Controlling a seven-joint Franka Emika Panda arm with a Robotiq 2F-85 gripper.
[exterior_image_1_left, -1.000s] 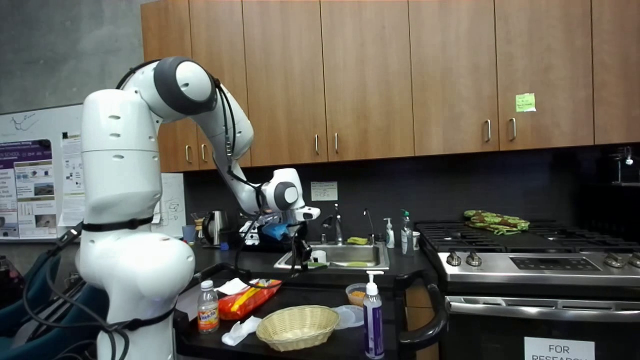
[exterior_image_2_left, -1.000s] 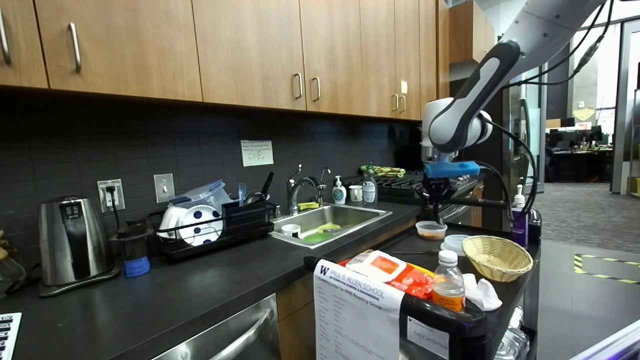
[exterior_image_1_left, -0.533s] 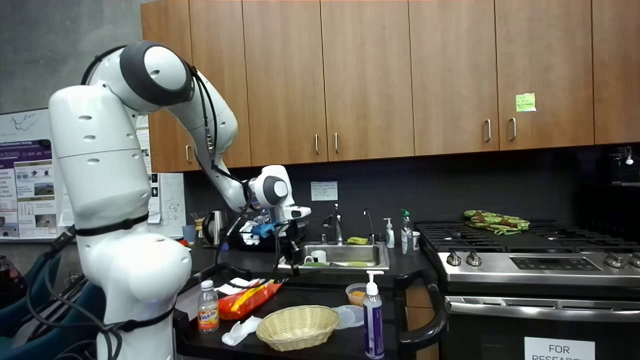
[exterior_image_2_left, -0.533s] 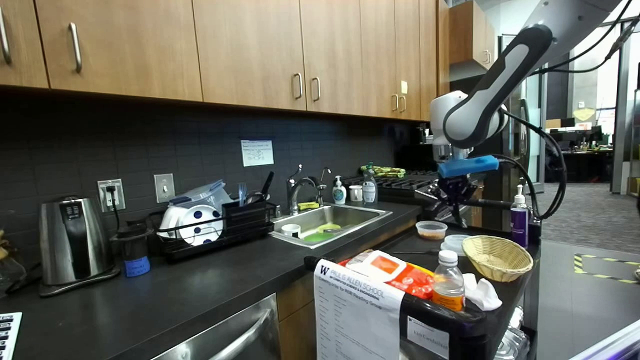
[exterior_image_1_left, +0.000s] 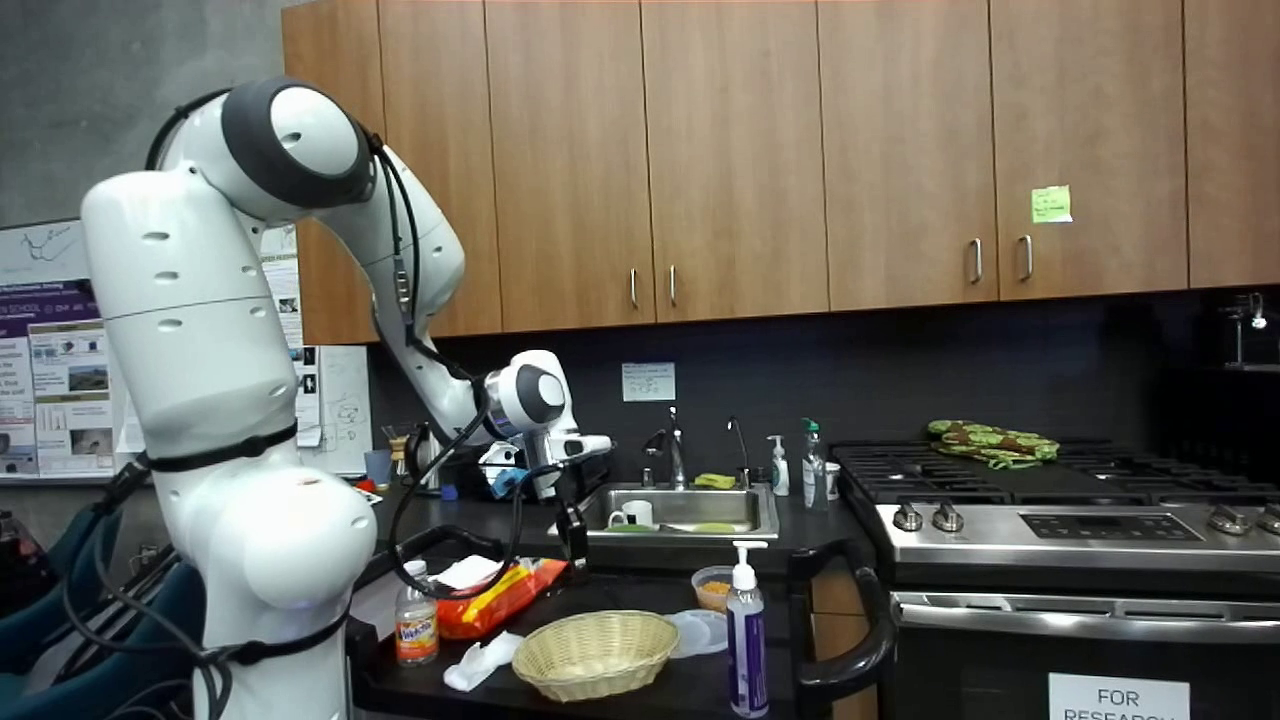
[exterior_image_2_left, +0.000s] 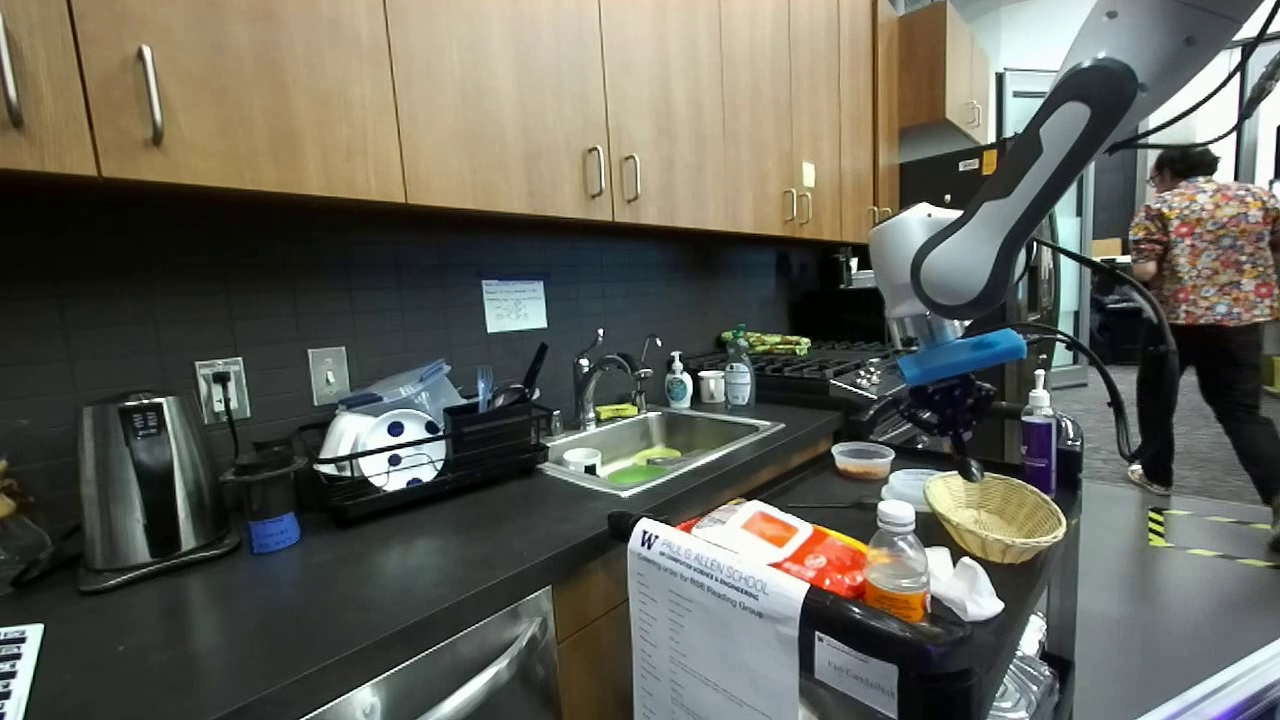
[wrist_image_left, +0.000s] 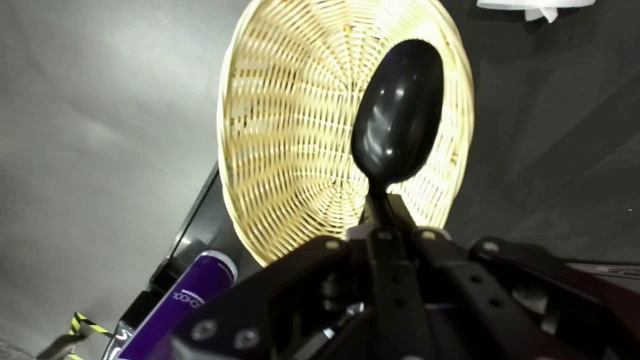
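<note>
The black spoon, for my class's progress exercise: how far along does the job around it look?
Done: the black spoon is picked up, and the tub stands open. In hand: the gripper is shut on the spoon, over the wicker basket in the wrist view. Left, probably: releasing the spoon, which is not yet set down.

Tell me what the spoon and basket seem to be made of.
The spoon: probably plastic, smooth and glossy, from its sharp highlights; coated metal remains possible. The basket: seemingly wicker or a plastic imitation, pale and lightly shiny, from its woven strands.
</note>
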